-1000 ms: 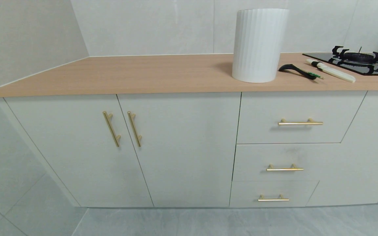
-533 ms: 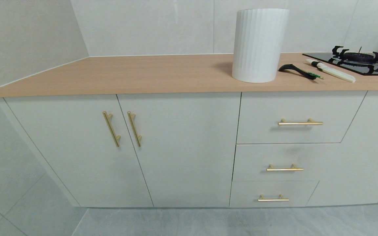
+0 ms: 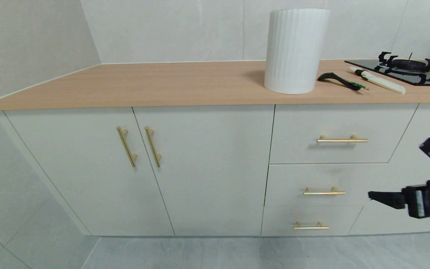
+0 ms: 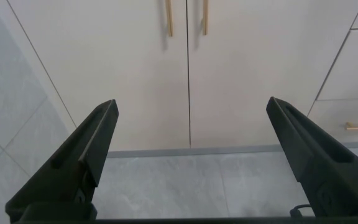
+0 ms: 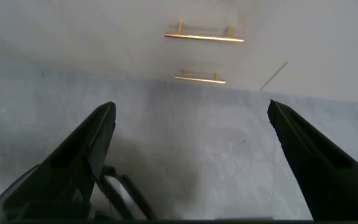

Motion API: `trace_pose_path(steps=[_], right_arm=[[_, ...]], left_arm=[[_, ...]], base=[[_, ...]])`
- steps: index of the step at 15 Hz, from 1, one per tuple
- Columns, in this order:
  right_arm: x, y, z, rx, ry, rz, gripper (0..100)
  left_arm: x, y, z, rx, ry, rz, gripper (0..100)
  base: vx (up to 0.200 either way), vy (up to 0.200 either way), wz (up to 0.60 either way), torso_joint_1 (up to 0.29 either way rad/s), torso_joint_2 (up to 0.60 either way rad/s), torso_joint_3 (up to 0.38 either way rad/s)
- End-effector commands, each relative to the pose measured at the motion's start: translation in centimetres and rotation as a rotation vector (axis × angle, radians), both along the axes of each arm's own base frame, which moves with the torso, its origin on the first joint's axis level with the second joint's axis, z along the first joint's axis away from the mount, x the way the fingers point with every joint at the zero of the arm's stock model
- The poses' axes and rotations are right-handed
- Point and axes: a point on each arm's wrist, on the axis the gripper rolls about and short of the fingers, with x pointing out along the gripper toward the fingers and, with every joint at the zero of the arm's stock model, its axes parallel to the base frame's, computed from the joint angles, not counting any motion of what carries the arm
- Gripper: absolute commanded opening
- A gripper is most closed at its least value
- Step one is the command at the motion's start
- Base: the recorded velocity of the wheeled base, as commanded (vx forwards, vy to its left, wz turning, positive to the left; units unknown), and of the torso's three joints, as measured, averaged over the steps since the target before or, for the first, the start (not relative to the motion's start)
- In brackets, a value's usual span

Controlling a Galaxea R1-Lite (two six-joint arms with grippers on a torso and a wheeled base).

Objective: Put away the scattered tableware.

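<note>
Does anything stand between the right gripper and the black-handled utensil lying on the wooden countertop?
No loose object does. The right gripper hangs low before the drawer fronts, below the wooden countertop, so the counter's front edge lies between it and the black-handled utensil. The cream knife lies beside the utensil.

Left gripper (image 4: 191,104): two black fingers (image 4: 86,149) spread wide apart, nothing between them, aimed straight forward. Right gripper (image 5: 190,109): jaws likewise spread wide, nothing held, aimed down. Right arm (image 3: 429,201): low at the right side of the scene, wrist roughly level, one fingertip pointing left.
</note>
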Motion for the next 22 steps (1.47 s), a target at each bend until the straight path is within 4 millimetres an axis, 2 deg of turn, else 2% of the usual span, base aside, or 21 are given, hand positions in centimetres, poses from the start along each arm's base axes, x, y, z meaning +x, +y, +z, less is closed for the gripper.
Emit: trace_pose_path(steps=[1, 2, 3, 5, 9, 20, 22], right_arm=[[9.7, 1.1, -6.4, -0.019, 0.144, 0.011, 100], [11.5, 1.3, -7.4, -0.02, 0.153, 0.009, 100], [12.3, 1.3, -8.4, -0.023, 0.177, 0.008, 100], [13.0, 1.3, -9.7, -0.029, 0.202, 0.0, 100], [15.8, 0.9, -14.1, -0.064, 0.132, -0.077, 100], [19.6, -0.1, -18.7, -0.072, 0.014, -0.199, 100], [19.8, -0.1, -18.8, -0.069, -0.007, -0.202, 100]], left_arm=[[0.0, 0.0, 0.0, 0.0, 0.002, 0.0, 100], [0.0, 0.0, 0.0, 0.0, 0.001, 0.0, 100], [0.0, 0.0, 0.0, 0.0, 0.001, 0.0, 100], [0.0, 0.0, 0.0, 0.0, 0.001, 0.0, 100], [0.0, 0.0, 0.0, 0.0, 0.001, 0.0, 100], [0.0, 0.0, 0.0, 0.0, 0.001, 0.0, 100], [0.0, 0.0, 0.0, 0.0, 0.002, 0.0, 100]], base=[[0.0, 0.0, 0.0, 0.0, 0.0, 0.0], [0.0, 0.0, 0.0, 0.0, 0.0, 0.0], [0.0, 0.0, 0.0, 0.0, 0.0, 0.0], [0.0, 0.0, 0.0, 0.0, 0.0, 0.0], [0.0, 0.0, 0.0, 0.0, 0.0, 0.0], [0.0, 0.0, 0.0, 0.0, 0.0, 0.0], [0.0, 0.0, 0.0, 0.0, 0.0, 0.0]])
